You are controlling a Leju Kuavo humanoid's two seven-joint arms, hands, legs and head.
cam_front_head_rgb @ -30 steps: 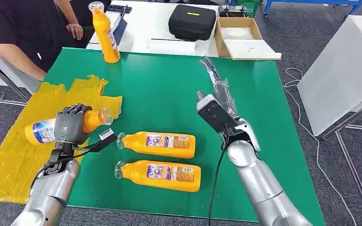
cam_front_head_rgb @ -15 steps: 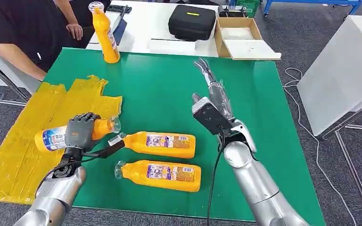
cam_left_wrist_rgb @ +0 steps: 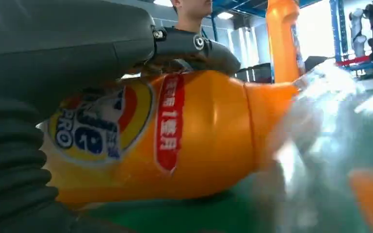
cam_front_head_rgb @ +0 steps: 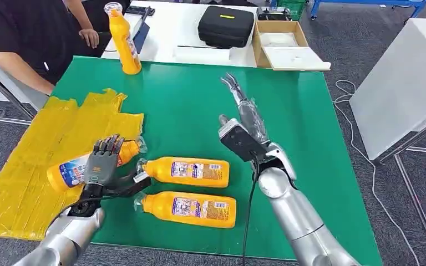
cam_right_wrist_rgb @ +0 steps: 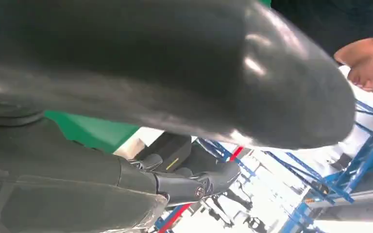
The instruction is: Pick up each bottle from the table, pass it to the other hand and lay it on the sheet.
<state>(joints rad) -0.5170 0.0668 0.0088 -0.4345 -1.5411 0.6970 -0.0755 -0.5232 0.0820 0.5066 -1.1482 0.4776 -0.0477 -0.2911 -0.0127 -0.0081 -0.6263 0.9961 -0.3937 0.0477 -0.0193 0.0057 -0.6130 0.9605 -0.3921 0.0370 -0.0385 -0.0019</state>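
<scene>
Four orange bottles counted. Nearest, two lie on their sides on the green desk [cam_front_head_rgb: 199, 111], one [cam_front_head_rgb: 187, 207] just in front of the other [cam_front_head_rgb: 186, 170], caps toward the left. Left robot hand [cam_front_head_rgb: 101, 164] is open at a third bottle [cam_front_head_rgb: 73, 170], resting tilted on the yellow sheet [cam_front_head_rgb: 39, 160]. Right robot hand [cam_front_head_rgb: 243, 108] holds nothing, fingers extended, above mid-desk. Fourth bottle [cam_front_head_rgb: 123, 39] upright at the far left desk edge. Beyond, on a white table: one black case [cam_front_head_rgb: 226, 25], shut; one open cardboard box [cam_front_head_rgb: 282, 41] holding white packing. One person [cam_front_head_rgb: 22, 33] stands far left.
</scene>
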